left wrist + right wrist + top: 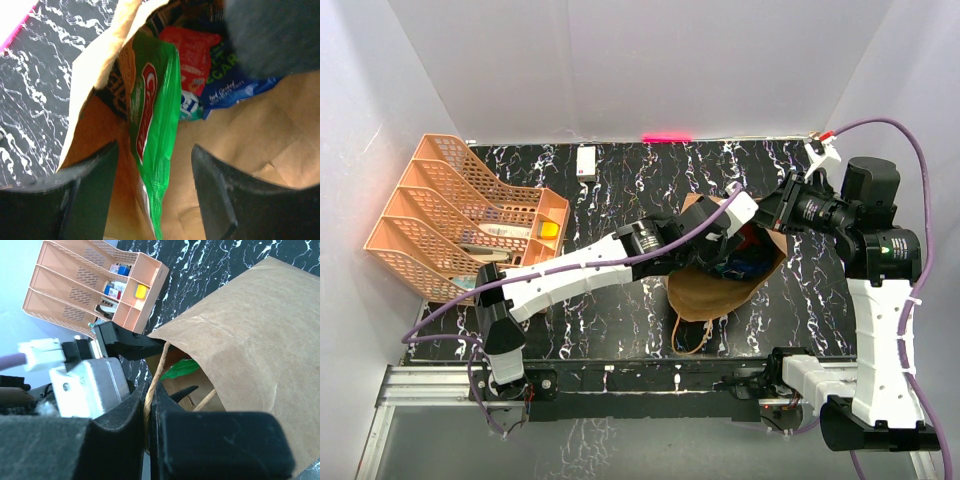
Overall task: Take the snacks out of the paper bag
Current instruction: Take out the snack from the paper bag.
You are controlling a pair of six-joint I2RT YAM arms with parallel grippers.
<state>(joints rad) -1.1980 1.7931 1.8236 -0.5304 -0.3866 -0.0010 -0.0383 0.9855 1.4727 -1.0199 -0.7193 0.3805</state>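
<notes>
On the black table (pixel 620 180), the paper bag (pixel 715 290) is lying in the middle. The left gripper (pixel 155 150) is reaching inside it, about half open, with a green chip bag (pixel 155 100) between its fingers. The right gripper (pixel 150 390) is pinching the bag's handle (pixel 159 365) tight.

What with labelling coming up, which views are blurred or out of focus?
Left wrist: left fingers soft, green chip bag sharp. Right wrist: right fingers blurred, paper bag crisp. Top external: sharp, evenly lit, pink glow at the far edge.
</notes>
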